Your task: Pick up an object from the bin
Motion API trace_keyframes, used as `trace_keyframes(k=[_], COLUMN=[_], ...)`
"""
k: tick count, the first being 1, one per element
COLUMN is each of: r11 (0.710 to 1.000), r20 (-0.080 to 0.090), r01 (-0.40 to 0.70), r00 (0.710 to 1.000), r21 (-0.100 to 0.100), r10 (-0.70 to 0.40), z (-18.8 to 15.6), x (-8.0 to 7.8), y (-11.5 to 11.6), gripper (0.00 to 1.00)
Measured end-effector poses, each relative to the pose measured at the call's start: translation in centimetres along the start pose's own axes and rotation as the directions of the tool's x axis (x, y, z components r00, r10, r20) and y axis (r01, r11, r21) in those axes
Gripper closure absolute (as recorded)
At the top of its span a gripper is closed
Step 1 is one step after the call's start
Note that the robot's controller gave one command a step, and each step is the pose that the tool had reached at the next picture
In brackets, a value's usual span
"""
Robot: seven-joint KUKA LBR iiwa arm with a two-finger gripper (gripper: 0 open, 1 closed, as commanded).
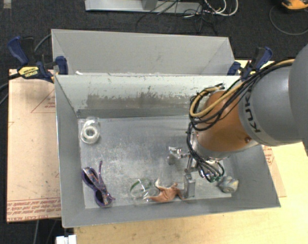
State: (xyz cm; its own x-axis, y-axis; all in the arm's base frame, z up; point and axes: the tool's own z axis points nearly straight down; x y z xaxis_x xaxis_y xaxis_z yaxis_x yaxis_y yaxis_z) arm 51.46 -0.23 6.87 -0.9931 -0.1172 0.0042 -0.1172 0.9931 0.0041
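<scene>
Bin (pixel 67 146) of grey metal is carrying a few scattered things. Arm (pixel 276 105) is coming in from 3 o'clock, its hand (pixel 187 186) hanging low near the 6 o'clock wall; whether the hand is apart or together I cannot tell. Pinkish-brown crumpled thing (pixel 166 193) is lying just beside it toward 9 o'clock, its long axis running 9 to 3. Small grey lump (pixel 227 185) is sitting toward 3 o'clock.

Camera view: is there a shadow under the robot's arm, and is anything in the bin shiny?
In the camera view the light is soft: the arm casts only a faint shadow on the bin floor. The pale ring at the left glints white. The back wall has a dull dark band; scuff or reflection, I cannot tell.
</scene>
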Motion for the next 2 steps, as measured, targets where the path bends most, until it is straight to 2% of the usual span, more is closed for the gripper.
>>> trace_keyframes(k=[1, 2], r11=[1.0, 0.985], r20=[0.026, 0.022], r01=[-0.018, 0.172], r00=[1.0, 0.985], r21=[0.006, 0.006], r10=[0.018, -0.172], z=[-0.4, -0.4], x=[3.5, 2.7], y=[-4.2, -0.4], gripper=[0.0, 0.0])
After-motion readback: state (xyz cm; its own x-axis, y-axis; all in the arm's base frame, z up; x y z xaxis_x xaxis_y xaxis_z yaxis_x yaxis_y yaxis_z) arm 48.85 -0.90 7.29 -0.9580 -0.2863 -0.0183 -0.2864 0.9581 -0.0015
